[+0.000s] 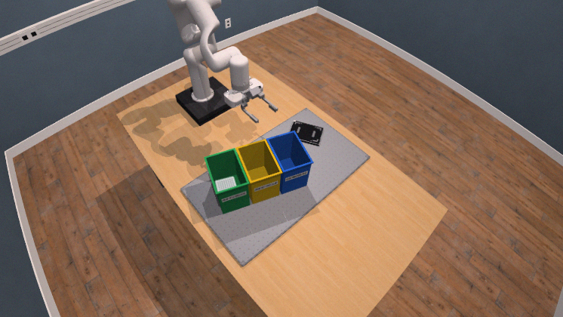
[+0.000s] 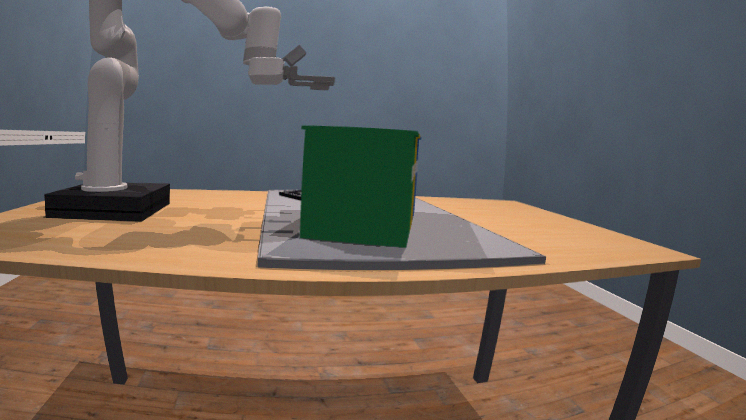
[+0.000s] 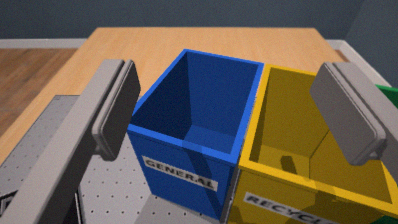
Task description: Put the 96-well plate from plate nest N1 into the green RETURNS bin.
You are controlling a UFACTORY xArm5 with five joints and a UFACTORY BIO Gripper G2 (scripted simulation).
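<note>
Table [image 1: 373, 236] [image 2: 600, 240] [image 3: 280, 42] w/ gray board [image 1: 334, 157] [image 2: 469, 245] [image 3: 110, 175] on top. 3 bins upright on it: green [image 1: 236, 202] [image 2: 357, 187] [image 3: 392, 92], yellow [image 1: 266, 191] [image 2: 414, 200] [image 3: 280, 185] in the mid., blue [image 1: 295, 181] [image 2: 418, 148] [image 3: 180, 150]. Gripper [image 1: 266, 114] [image 2: 326, 82] [image 3: 232, 111] up high, fingers apart, nothing betw. them. Black nest [image 1: 307, 132] [image 2: 291, 196] nr. blue, no plate on it; white 96-well plate [image 1: 226, 183] inside green.

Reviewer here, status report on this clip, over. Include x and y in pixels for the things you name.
Gripper [image 1: 264, 114] [image 2: 333, 82] [image 3: 227, 111] empty, fingers apart. White well plate [image 1: 226, 183] inside green bin [image 1: 235, 201] [image 2: 357, 185]. All three bins upright. Nothing seen in the way.
</note>
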